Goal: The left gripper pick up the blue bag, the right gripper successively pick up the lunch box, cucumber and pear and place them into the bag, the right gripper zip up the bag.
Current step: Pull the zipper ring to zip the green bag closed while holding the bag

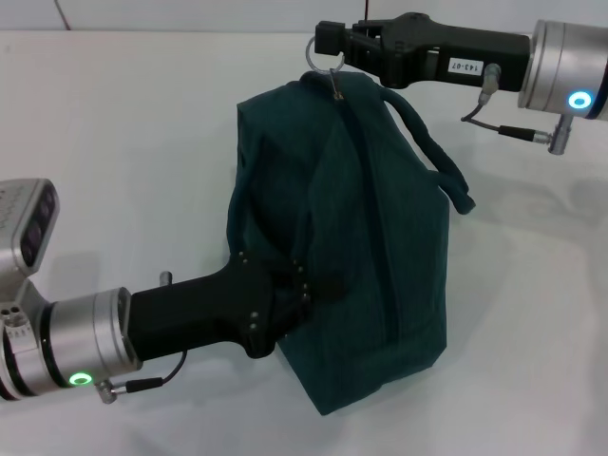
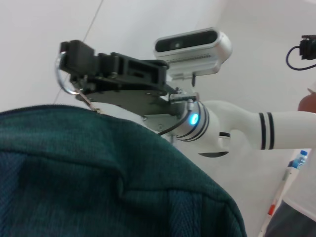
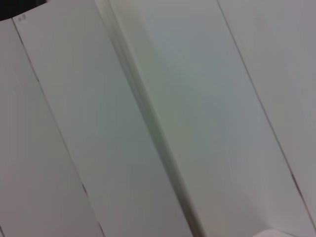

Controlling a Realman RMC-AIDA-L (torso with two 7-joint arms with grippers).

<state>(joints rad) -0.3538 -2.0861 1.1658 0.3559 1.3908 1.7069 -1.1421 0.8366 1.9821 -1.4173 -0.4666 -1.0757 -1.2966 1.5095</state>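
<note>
The blue bag (image 1: 370,247) stands on the white table, bulging, with its zip line running closed up to the top. My left gripper (image 1: 302,285) comes in from the lower left and is shut on the bag's near side fabric. At the bag's top far corner my right gripper (image 1: 329,40) is shut on the metal ring zipper pull (image 1: 317,53). The left wrist view shows the same right gripper (image 2: 74,55) with the ring (image 2: 59,79) above the bag's fabric (image 2: 98,182). The lunch box, cucumber and pear are hidden.
A loop handle (image 1: 439,166) hangs off the bag's right side. The white table (image 1: 114,142) stretches around the bag. The right wrist view shows only pale white panels. A small bottle (image 2: 299,160) shows far off in the left wrist view.
</note>
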